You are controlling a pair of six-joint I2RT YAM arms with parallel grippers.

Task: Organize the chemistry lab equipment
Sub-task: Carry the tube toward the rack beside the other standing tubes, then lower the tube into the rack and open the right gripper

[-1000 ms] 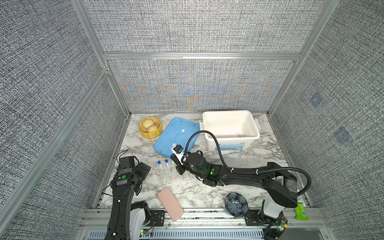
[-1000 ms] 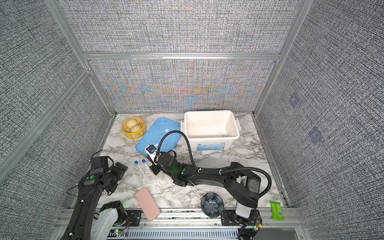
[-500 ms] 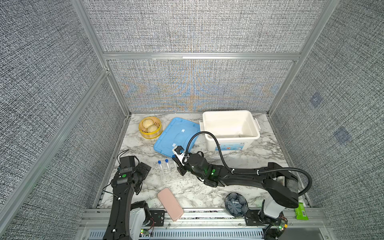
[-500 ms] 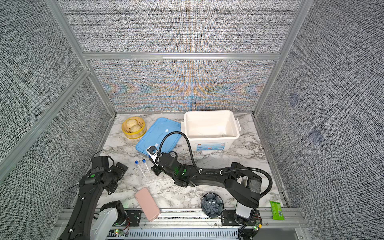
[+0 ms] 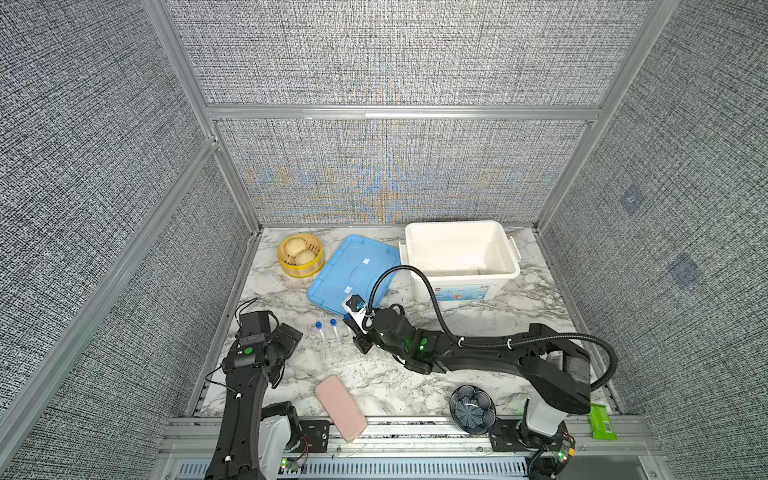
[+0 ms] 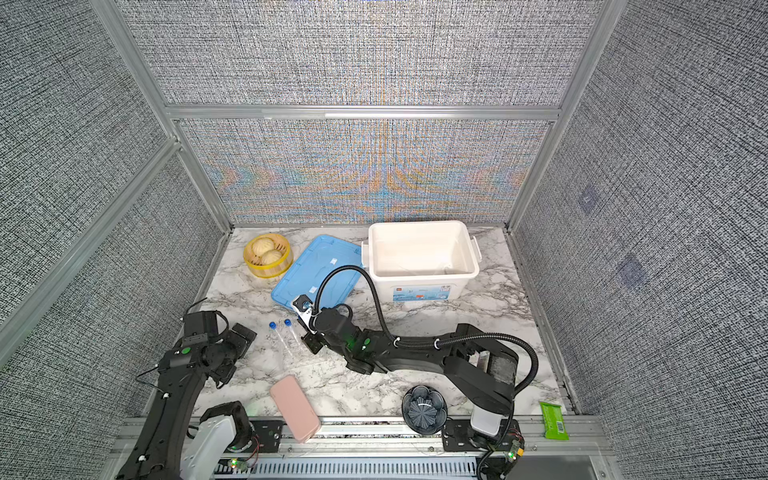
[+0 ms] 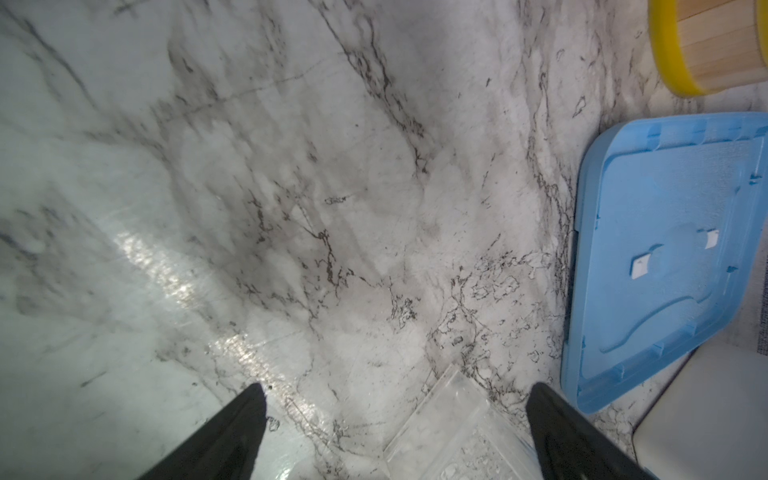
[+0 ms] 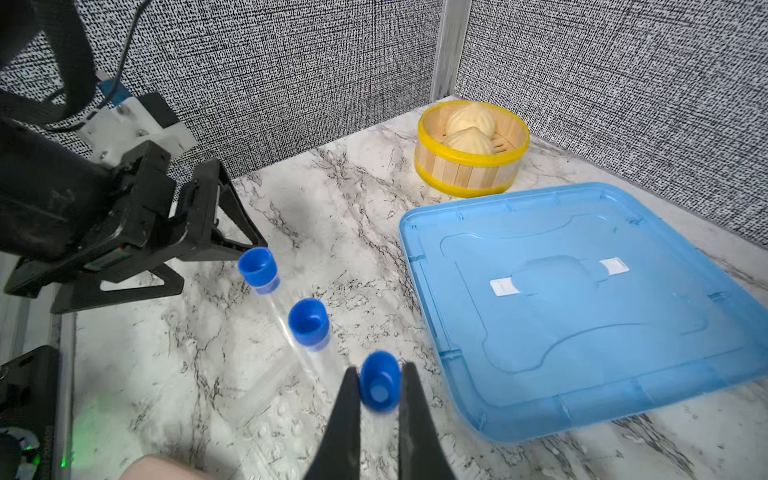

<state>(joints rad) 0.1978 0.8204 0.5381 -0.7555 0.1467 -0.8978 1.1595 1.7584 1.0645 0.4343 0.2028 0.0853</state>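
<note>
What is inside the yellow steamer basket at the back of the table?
Two pale buns sit inside the yellow steamer basket, side by side. A little of its slatted floor shows beside them. Anything beneath the buns is covered and cannot be seen.

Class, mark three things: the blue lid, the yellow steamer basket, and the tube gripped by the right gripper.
blue lid (image 8: pixel 582 316): right wrist view, flat middle panel.
yellow steamer basket (image 8: pixel 469 174): right wrist view, wooden side wall.
held tube (image 8: pixel 379 384): right wrist view, blue cap.
</note>
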